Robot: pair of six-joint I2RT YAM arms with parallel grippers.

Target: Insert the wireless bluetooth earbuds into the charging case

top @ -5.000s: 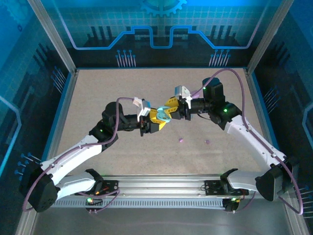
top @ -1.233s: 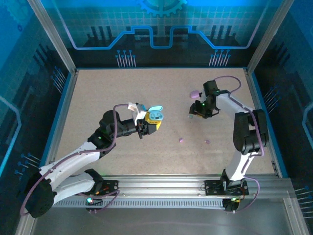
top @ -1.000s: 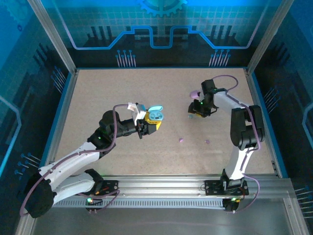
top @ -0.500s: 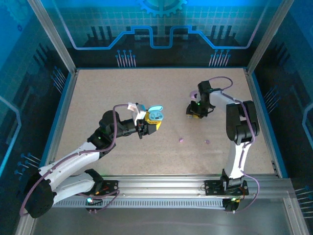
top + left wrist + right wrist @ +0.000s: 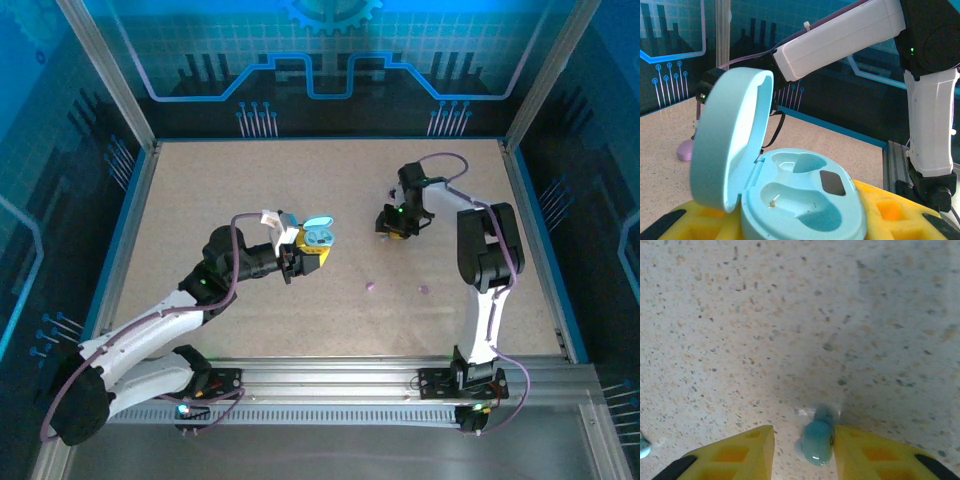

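One tiny glossy teal earbud [image 5: 816, 445] just right of centre on the speckled bench [image 5: 790, 315], straddled by yellow jaws of right gripper [image 5: 804, 436], apart, one touching it. Centre, then pinch gently to avoid flicking it. Left, open pale-teal plastic charging case [image 5: 805, 200] clamped in jaws of left gripper [image 5: 305, 252], both sockets empty. No legible writing.

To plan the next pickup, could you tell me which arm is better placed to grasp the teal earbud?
Right. The right gripper brackets the teal earbud on the table, while the left gripper is occupied holding the open teal case.
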